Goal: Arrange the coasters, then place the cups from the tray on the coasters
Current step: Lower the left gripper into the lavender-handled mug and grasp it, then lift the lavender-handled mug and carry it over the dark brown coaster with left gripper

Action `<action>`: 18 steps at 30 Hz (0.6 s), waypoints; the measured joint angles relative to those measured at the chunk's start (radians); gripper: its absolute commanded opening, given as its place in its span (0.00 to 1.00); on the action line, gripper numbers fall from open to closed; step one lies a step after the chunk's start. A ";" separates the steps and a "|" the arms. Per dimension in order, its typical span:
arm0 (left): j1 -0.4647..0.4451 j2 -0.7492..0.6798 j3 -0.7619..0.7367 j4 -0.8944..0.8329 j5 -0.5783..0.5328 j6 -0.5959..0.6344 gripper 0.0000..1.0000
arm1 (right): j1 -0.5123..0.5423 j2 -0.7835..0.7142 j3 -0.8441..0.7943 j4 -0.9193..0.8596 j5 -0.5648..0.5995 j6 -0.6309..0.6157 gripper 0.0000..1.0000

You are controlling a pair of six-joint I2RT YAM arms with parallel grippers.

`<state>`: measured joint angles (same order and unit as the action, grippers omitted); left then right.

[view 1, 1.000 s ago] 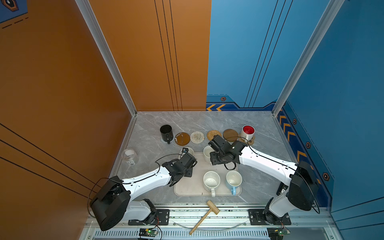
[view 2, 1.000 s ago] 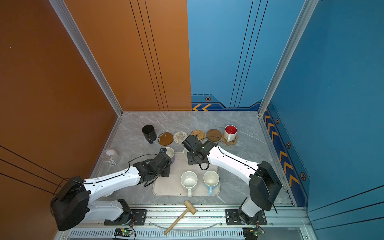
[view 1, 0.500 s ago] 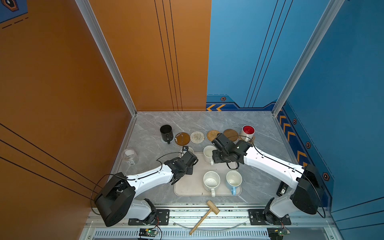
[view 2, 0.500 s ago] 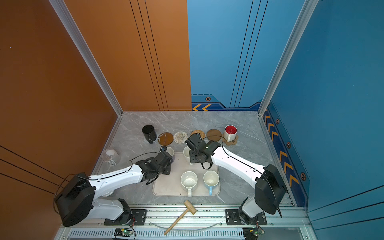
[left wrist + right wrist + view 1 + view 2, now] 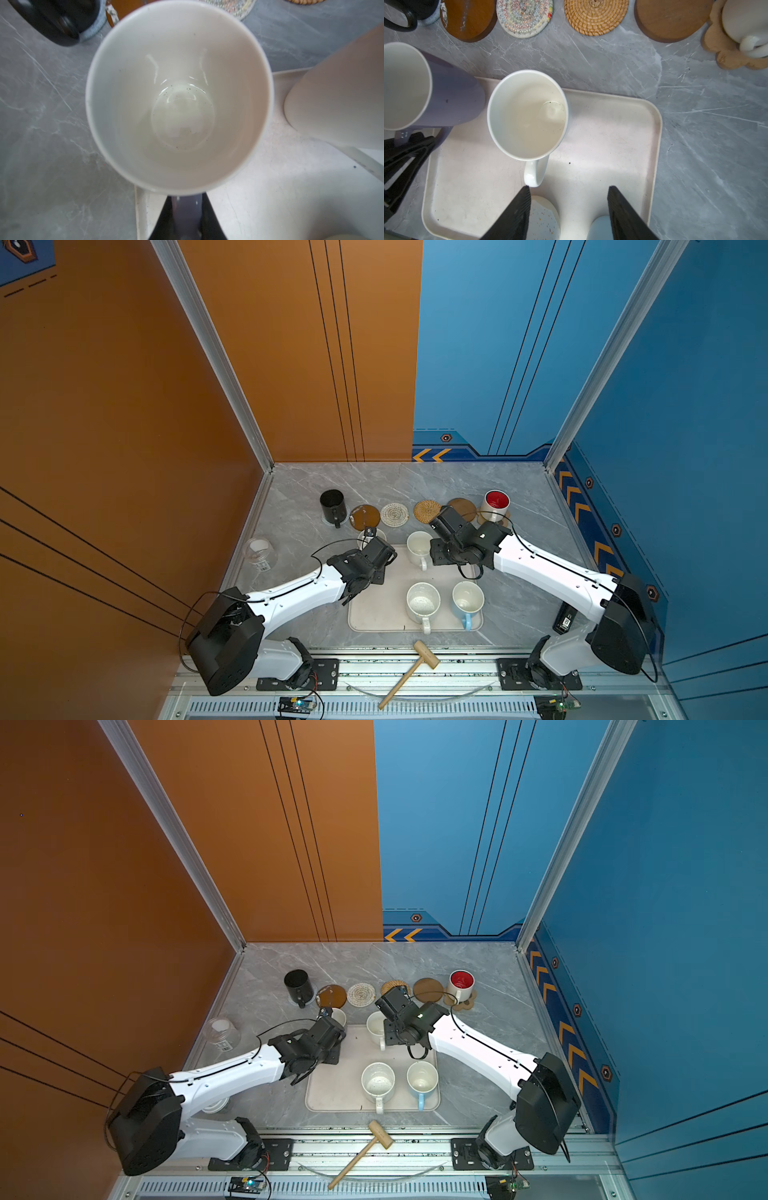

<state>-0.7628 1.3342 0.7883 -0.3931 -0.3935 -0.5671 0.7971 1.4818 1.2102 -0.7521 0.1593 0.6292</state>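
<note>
Lavender mug [image 5: 178, 93], handle clamped in the left pincer [image 5: 186, 197]; bare brown disc coaster [image 5: 365, 517] lies just beyond its far side; right pincer [image 5: 569, 188] open, empty.

I'm boxed in here: orange wall [image 5: 104, 406] on my left, and the back wall splits down the middle, orange panel [image 5: 299, 344] beside blue panel [image 5: 478, 344], with thin dark lines running up both. There's a blue wall [image 5: 685, 406] on my right too. Silvery metal posts [image 5: 216, 356] mark the back corners. Low along the blue runs a dark band of orange chevrons [image 5: 432, 455]. Under me is a grey, marble-veined worktop [image 5: 415, 481], evenly lit, with soft shadows. At the near edge there's a metal rail [image 5: 415, 668].
</note>
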 measured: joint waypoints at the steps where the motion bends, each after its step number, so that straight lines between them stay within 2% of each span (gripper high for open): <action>1: 0.004 -0.007 0.016 -0.002 -0.007 0.009 0.00 | -0.001 -0.003 -0.001 0.000 0.003 0.000 0.58; 9: 0.090 -0.012 0.100 0.005 -0.027 0.072 0.00 | -0.020 -0.003 -0.009 0.000 0.003 0.000 0.58; 18: 0.200 0.109 0.164 0.097 -0.018 0.150 0.00 | -0.045 -0.003 -0.010 0.000 0.003 0.000 0.58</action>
<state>-0.5629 1.4437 0.9527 -0.2966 -0.4110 -0.4171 0.7521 1.4788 1.2007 -0.7521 0.1619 0.6289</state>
